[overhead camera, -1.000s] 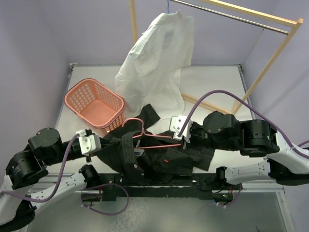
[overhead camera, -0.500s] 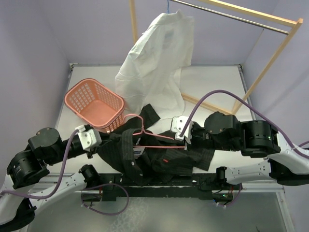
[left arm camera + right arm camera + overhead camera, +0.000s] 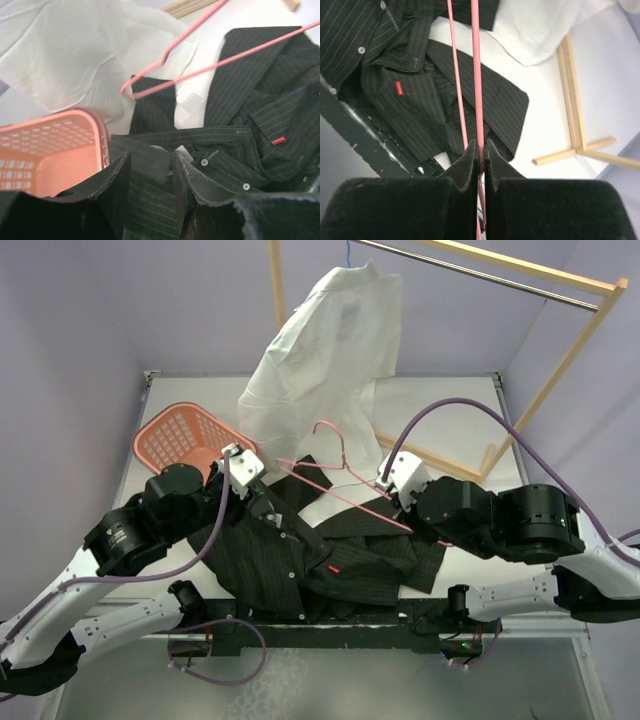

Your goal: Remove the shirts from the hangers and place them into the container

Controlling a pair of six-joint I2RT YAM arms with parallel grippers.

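Tabletop (image 3: 440, 410) and wooden rack (image 3: 560, 370) fill the top view, with the rack's rail crossing toward 1 o'clock. The white shirt (image 3: 325, 360) hangs at 12 o'clock from the blue hanger (image 3: 347, 252), its hem draped onto the table, so that half of the job is not yet started. The black shirt (image 3: 330, 560) lies crumpled at 6 o'clock along the near edge, its long axis running roughly 9 to 3, with no wire inside it. The container (image 3: 175, 435) sits at 9 o'clock, touching the shirt's left end, and appears to hold nothing. The pink hanger (image 3: 340, 475) is held above the shirt, its hook pointing to 12 o'clock. The right gripper (image 3: 478, 146) is clamped tight on the hanger's wire, which leaves that arm occupied. The left gripper (image 3: 150, 165) hovers with its jaws parted and nothing between them. In its wrist view the buttoned placket of the black shirt sits just below and to the 4 o'clock side of the fingers (image 3: 116, 180), with the basket at 9 o'clock right beside them. The left arm is therefore nearer to both cloth and basket. My judgement is that the next move is a short drop onto the placket, followed by a carry toward 10 o'clock.
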